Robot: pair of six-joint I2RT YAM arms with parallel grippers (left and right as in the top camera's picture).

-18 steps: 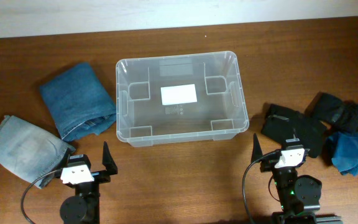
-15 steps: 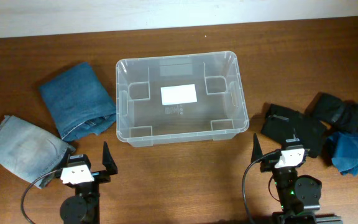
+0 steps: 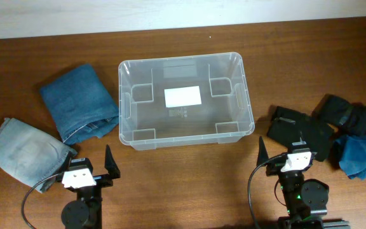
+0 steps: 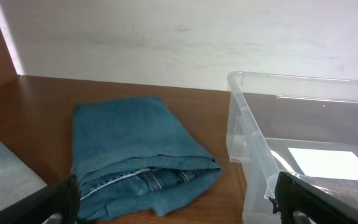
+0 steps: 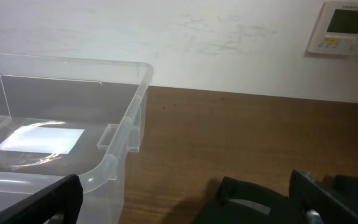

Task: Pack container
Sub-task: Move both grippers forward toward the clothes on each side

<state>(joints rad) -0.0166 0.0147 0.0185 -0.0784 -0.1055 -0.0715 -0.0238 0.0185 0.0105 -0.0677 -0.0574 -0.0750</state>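
Ahead of the left gripper (image 4: 179, 198) and right gripper (image 5: 185, 202), both spread wide and empty, the container (image 3: 183, 141) lies crosswise, midway between them

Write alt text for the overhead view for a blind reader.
An empty clear container sits on the table, dark-blue jeans and pale jeans folded to its left, dark clothes heaped to its right. Nearer, the left gripper and right gripper are open.
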